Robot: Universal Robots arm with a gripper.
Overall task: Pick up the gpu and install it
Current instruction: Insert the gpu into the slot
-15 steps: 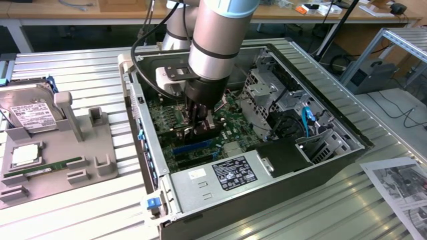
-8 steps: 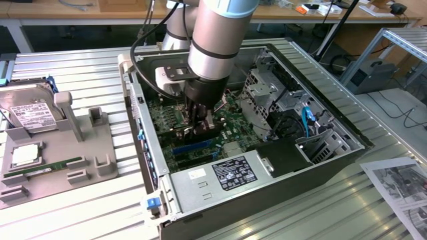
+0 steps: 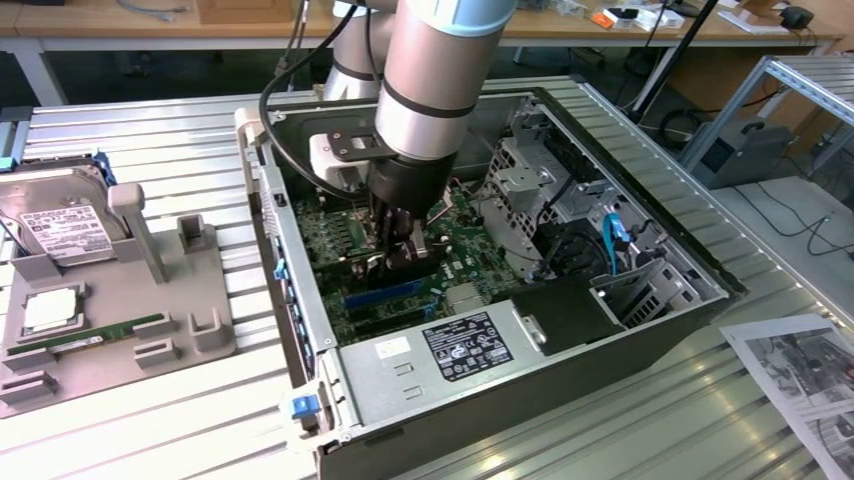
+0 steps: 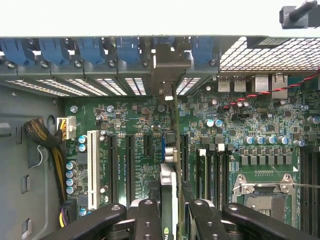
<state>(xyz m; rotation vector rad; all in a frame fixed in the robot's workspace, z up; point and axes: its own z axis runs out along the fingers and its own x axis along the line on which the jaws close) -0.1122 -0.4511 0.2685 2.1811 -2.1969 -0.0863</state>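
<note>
One gpu (image 4: 171, 180) upright in the firm two-finger pinch of one claw (image 4: 174, 217), over one green motherboard (image 4: 130, 130).

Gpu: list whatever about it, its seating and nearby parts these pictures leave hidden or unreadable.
- Wrist view: the gpu stands edge-on, so its faces are hidden.
- Wrist view: its contact edge is hidden behind the card itself and the fingers.
- Exterior view: the arm covers most of the card, so seating cannot be judged.
- Exterior view: the black label has print too small to read.
</note>
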